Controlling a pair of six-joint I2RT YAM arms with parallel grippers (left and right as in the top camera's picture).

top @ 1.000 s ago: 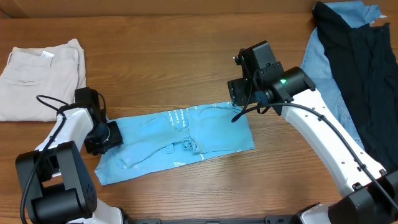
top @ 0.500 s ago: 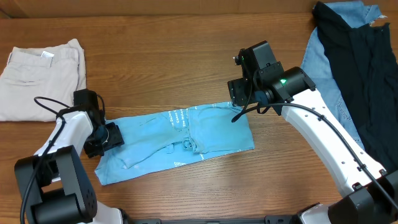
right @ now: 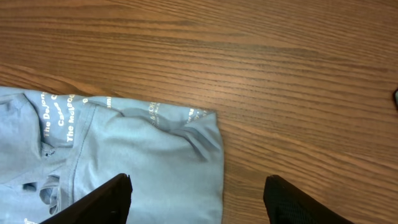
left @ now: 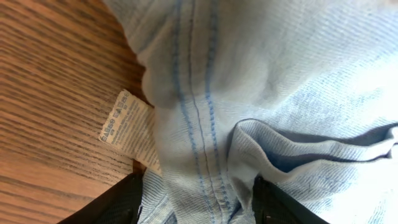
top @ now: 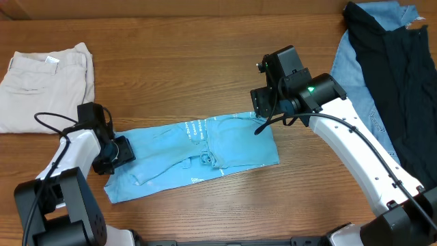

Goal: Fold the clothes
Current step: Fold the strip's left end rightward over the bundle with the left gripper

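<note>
The clothes, a light blue T-shirt (top: 205, 147) with white lettering, lie folded into a long strip across the middle of the table. My left gripper (top: 121, 152) is down at the strip's left end. In the left wrist view its fingers stand apart on either side of a bunched stitched hem (left: 199, 124), with cloth filling the gap of the left gripper (left: 199, 202); a white care label (left: 121, 121) sticks out beside it. My right gripper (top: 263, 102) hovers open above the shirt's far right corner (right: 205, 127), and nothing lies between the jaws of the right gripper (right: 198, 193).
Folded beige trousers (top: 44, 85) lie at the back left. A heap of denim-blue and black garments (top: 396, 82) covers the right side. Bare wooden table (top: 171, 61) shows behind the shirt.
My left arm has shifted slightly down and to the left at the shirt's left end. The shirt and the right arm have not moved.
</note>
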